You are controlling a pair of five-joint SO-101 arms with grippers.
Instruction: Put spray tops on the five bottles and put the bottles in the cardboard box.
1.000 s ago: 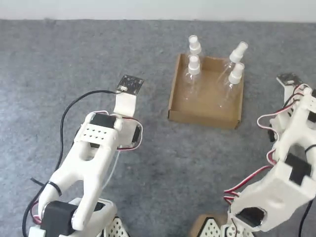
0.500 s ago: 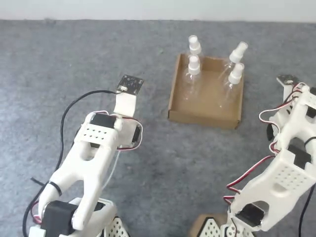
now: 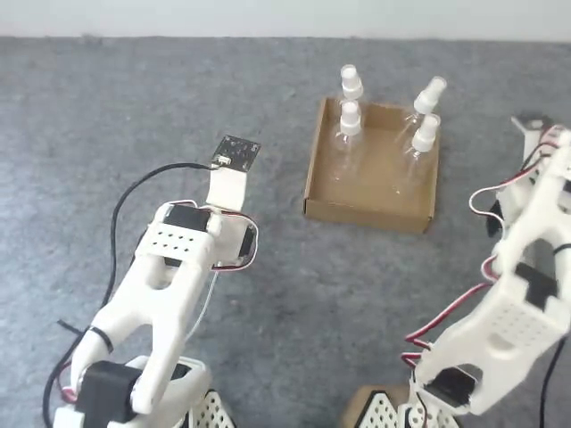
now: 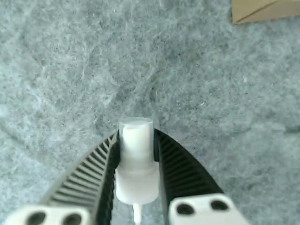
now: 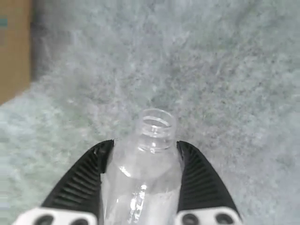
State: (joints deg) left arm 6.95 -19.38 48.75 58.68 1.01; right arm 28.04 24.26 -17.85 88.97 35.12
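Note:
My left gripper [image 4: 136,154] is shut on a white spray top [image 4: 136,159], held above the grey carpet; in the high view that arm [image 3: 169,267] stands left of the cardboard box [image 3: 310,183]. My right gripper [image 5: 144,161] is shut on a clear bottle [image 5: 143,173] whose neck is bare, with no top on it. The right arm [image 3: 526,259] stands at the right edge, beside the box. Inside the box stand several clear bottles with white spray tops [image 3: 350,117], the rear ones [image 3: 432,92] near the far wall.
Grey carpet [image 3: 134,98] covers the table, with open room left of the box and in front of it. A black cable [image 3: 134,192] trails from the left arm. The arm bases [image 3: 393,415] stand at the near edge.
The right arm has shifted toward the right edge and farther back, its wrist rising. The left arm and the bottles in the box have not moved.

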